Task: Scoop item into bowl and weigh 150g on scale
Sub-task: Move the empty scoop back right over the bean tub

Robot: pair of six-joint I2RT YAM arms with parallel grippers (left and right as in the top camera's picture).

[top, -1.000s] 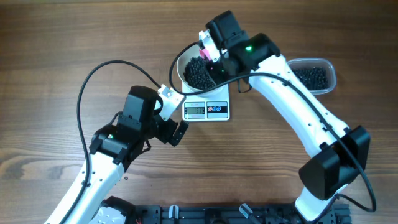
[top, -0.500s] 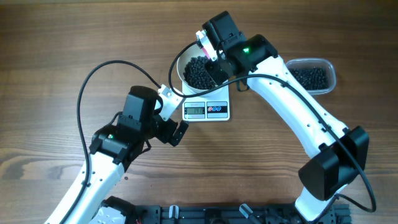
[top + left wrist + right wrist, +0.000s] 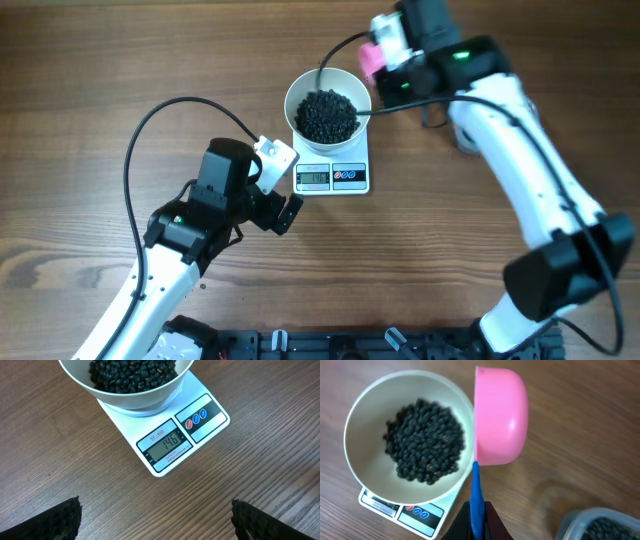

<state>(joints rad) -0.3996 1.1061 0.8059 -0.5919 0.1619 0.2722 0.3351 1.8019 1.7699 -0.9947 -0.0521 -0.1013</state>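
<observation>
On the scale [image 3: 333,181] at the middle of the bench [image 3: 90,60] sits the white bowl [image 3: 367,405], with the black beans [image 3: 327,115] heaped in its centre. The display [image 3: 166,441] reads 146, so the weighing looks nearly done and a small top-up seems to be the step in hand.

The right gripper [image 3: 477,510] is clamped on the blue handle [image 3: 476,487] of a pink scoop [image 3: 500,415]. The scoop is turned on its side just beside the bowl's right rim, its mouth facing the bowl, and whether anything is left in it cannot be told. The left gripper [image 3: 156,522] hangs with its jaws spread wide and empty, near the scale's front-left corner.

The next move probably calls for only a few beans from the clear tub [image 3: 600,525], trickled in, not tipped, because a full scoop would overshoot.

The bowl's rim overhangs the scale on both sides, and the scoop's lip is close enough to nudge it and upset the reading. There is open bench beyond the bowl and to its left. The route between bowl and tub on the right looks unobstructed.
</observation>
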